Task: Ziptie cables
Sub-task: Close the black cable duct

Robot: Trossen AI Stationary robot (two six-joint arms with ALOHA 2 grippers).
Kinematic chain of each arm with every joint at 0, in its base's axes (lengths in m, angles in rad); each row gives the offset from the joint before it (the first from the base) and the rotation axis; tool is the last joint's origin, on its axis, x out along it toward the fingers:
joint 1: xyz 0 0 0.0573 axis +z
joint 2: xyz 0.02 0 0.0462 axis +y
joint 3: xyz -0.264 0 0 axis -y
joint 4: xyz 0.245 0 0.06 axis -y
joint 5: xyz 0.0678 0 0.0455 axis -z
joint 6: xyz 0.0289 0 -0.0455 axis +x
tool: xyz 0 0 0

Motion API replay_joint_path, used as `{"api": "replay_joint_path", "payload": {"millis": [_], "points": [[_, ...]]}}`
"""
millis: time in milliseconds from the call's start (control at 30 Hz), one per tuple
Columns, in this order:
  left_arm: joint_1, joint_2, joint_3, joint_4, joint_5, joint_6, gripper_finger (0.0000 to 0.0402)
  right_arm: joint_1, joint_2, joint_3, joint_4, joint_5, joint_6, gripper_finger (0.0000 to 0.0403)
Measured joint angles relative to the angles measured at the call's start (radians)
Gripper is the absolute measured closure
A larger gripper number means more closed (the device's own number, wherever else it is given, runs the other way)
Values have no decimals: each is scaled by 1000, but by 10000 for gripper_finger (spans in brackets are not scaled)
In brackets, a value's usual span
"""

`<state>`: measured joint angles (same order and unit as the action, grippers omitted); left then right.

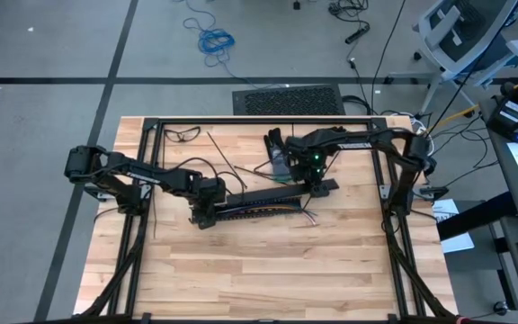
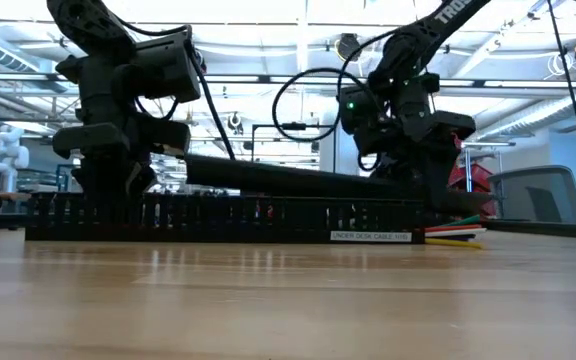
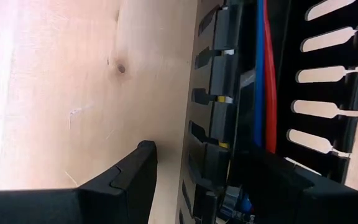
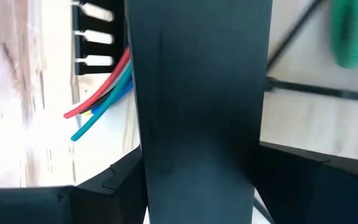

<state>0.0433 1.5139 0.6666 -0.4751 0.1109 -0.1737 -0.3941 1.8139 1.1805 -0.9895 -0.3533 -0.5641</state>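
Note:
The cables lie along the inside of a long black slotted rail in the middle of the table. Their coloured ends stick out of the rail's right end. My left gripper stands open at the rail's left end. One finger is outside the far wall, with bare wood between them; the other is over the channel. My right gripper is shut on a flat black cover strip above the rail. Thin dark zipties lie on the wood behind the rail. My right gripper pinches the cover strip by its two long edges between its fingers, near the strip's right end. The fingers come from above, pointing steeply down, and lie across the strip. The held end is raised above the rail. The strip's other end runs toward my left gripper.
A black metal frame runs along the table's far edge and sides. A pair of glasses lies at the far left, and a dark object sits beside my right gripper. The wood in front of the rail is bare.

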Motion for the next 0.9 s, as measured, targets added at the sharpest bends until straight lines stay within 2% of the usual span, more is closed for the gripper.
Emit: {"api": "replay_joint_path", "payload": {"millis": [367,567,900], "points": [[10,-18,0,0,-7,7,185,-2,-118,0,-90,49,89,173],[58,-101,0,28,-92,34,185,-1,-146,0,-171,146,85,170],[160,-242,46,62,-150,37,185,11,-180,0,-166,168,148,169]]}}
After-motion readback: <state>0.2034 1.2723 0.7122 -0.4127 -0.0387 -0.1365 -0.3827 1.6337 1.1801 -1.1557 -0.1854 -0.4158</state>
